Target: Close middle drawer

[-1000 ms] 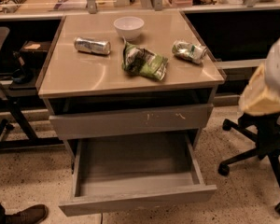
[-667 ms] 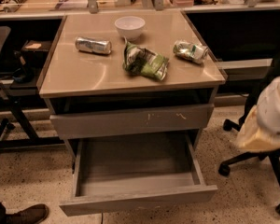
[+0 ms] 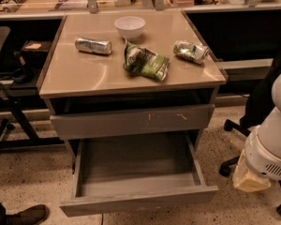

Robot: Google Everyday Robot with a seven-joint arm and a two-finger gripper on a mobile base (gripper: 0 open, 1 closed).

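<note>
One plain-fronted middle drawer (image 3: 138, 201) wide open, gripper (image 3: 251, 179) low at right

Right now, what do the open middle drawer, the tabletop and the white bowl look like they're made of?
The middle drawer: probably painted metal or laminate, flat matte grey all over. The tabletop: smooth tan laminate, it seems, with soft glossy reflections. The bowl: white, plain, ceramic or plastic, cannot tell. The robot's hand hangs right of the drawer, apart from it.

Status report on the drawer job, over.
Gripper low at right, off the middle drawer's front corner, not touching. Drawer pulled out, open. Chair base beside gripper; nothing seen in drawer's path.
</note>
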